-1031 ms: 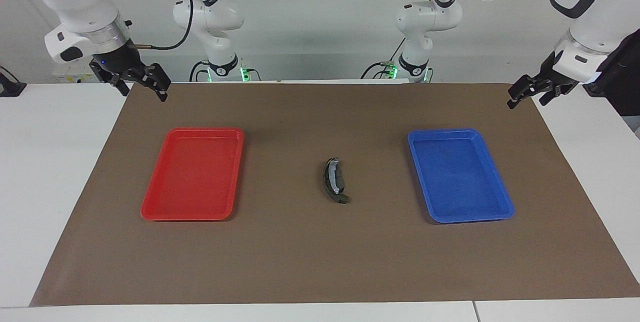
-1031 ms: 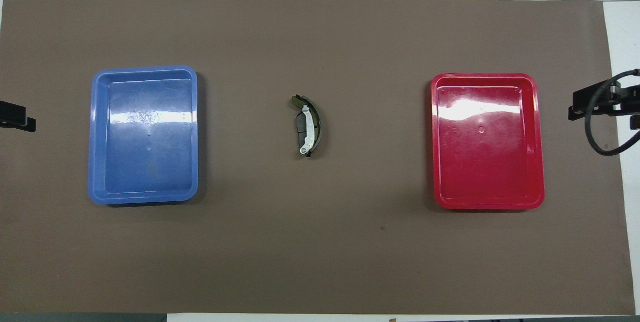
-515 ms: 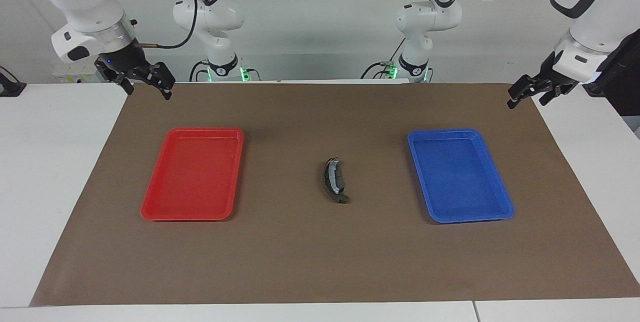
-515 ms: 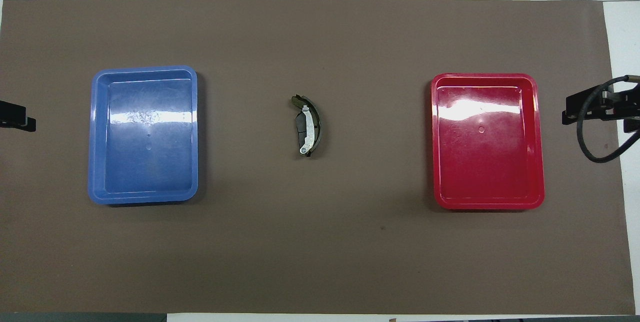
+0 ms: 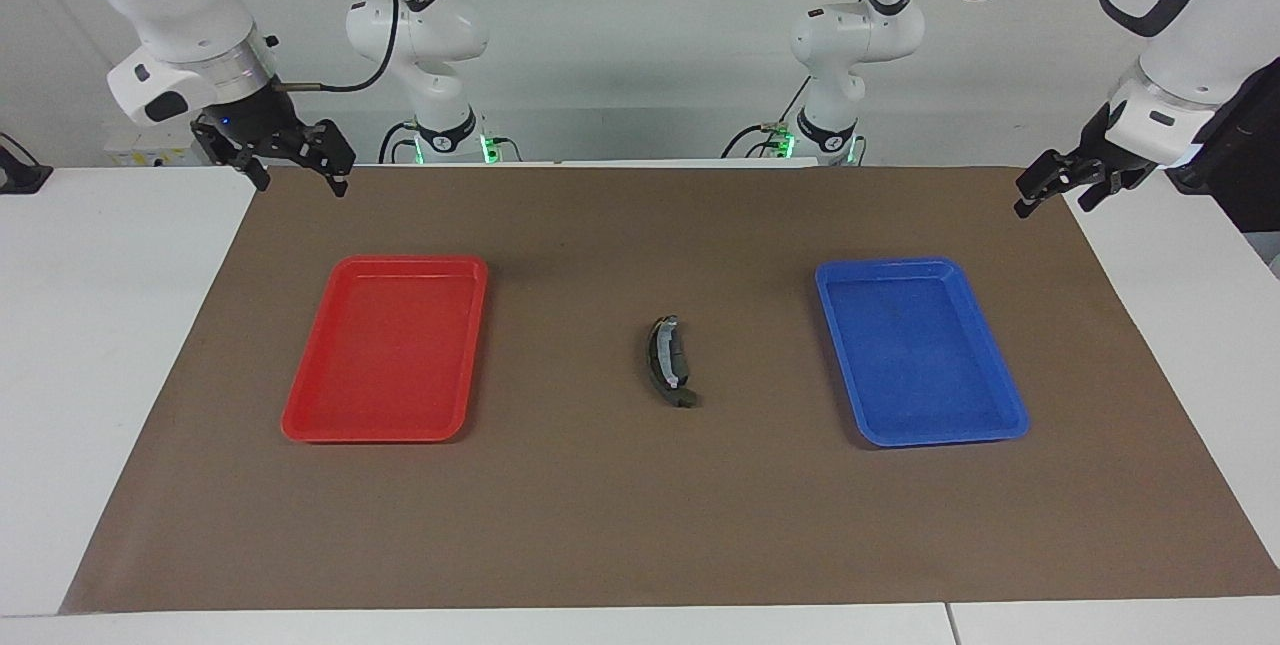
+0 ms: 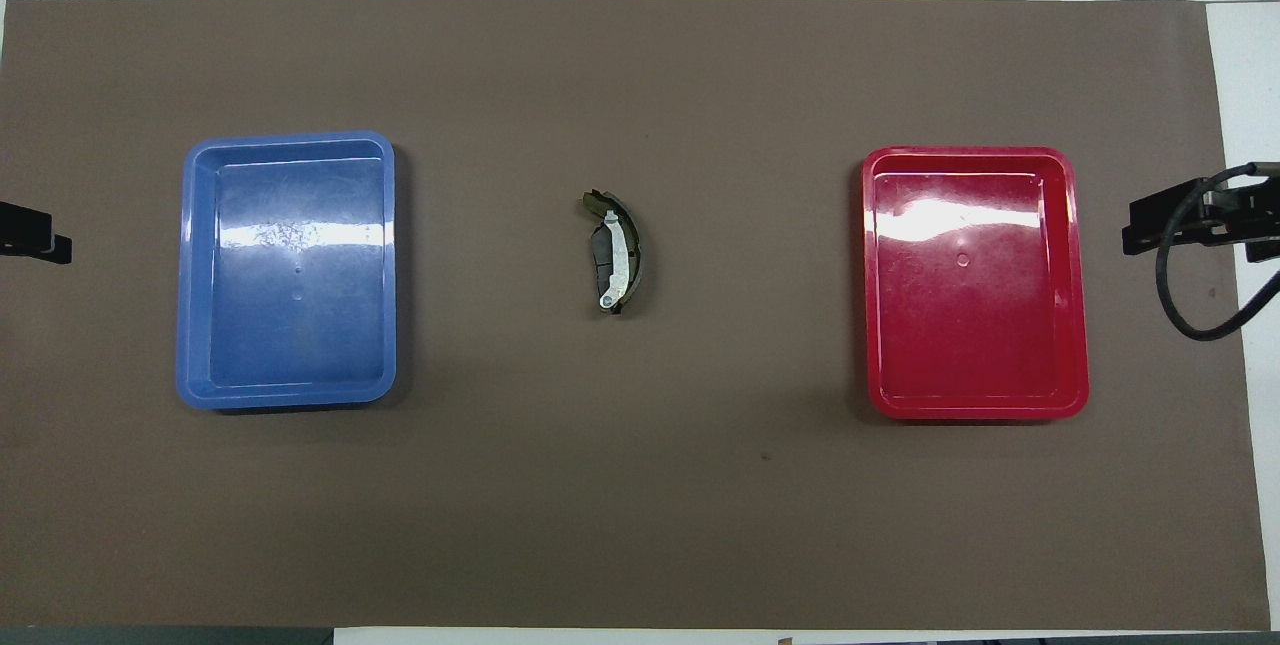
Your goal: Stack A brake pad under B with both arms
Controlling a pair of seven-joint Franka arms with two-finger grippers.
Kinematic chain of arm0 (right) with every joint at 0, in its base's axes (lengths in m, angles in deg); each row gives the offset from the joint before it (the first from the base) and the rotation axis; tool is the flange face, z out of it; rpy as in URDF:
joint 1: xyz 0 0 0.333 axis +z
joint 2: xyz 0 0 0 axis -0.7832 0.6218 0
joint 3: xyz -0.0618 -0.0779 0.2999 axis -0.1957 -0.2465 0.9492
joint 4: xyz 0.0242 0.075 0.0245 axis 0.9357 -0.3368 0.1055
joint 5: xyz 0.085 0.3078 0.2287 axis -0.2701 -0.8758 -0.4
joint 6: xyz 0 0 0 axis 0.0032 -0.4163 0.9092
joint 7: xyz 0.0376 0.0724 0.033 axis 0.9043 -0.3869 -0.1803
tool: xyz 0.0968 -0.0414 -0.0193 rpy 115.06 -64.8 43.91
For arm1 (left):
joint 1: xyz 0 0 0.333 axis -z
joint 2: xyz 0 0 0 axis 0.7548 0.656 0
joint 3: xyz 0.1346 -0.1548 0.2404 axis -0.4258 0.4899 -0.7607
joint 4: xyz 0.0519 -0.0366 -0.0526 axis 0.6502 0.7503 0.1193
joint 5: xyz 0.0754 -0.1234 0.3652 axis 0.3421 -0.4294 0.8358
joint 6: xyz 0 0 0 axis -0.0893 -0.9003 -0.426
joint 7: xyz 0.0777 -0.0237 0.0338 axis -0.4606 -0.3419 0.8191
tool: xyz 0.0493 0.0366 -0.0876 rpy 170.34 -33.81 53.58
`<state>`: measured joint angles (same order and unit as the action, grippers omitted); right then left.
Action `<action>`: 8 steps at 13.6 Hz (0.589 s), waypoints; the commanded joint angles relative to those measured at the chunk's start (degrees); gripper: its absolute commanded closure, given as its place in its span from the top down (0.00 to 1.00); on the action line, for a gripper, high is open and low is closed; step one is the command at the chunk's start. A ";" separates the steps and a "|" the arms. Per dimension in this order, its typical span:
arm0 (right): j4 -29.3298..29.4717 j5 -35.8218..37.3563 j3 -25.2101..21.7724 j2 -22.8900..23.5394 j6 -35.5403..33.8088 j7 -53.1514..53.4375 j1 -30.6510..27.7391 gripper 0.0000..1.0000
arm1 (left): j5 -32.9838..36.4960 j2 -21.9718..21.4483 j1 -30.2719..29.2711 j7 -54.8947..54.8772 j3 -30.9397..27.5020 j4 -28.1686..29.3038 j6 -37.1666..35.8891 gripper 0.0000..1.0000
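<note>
Stack: B [image 5: 668,363] on A brake pad [image 6: 600,260] | left hand [image 5: 1050,187], right hand [image 5: 290,160]: open, empty, well apart

Pad [image 6: 601,261] mostly hidden under shoe [image 6: 622,255]; only a dark sliver showing beside the silvery band, groove not visible. In the facing view, pad [image 5: 680,357] and shoe [image 5: 662,361] too small to tell apart cleanly, contact between them not readable. Left gripper [image 6: 35,233] cut off by the overhead view's edge, just a black tip showing. Right gripper [image 6: 1160,225] likewise cut by that view's edge, partly crossed by a looping cable [image 6: 1190,295]. Both arms cropped at the top of the facing view. Left gripper [image 5: 1045,187] there seen slantwise, fingers parted; right gripper [image 5: 295,160] plainer, fingers parted.
</note>
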<state>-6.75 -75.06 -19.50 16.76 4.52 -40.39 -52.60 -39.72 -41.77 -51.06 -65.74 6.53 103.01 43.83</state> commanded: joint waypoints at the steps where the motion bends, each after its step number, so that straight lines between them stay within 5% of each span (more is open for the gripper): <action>1: -1.11 0.65 0.36 -1.22 0.07 -1.38 -0.45 1.00 | 0.77 -1.42 -0.41 0.56 0.28 1.52 0.46 1.00; 8: -1.20 0.47 0.36 -1.22 0.07 -1.02 -0.45 1.00 | 0.68 -1.42 -0.41 0.56 0.28 1.52 0.46 1.00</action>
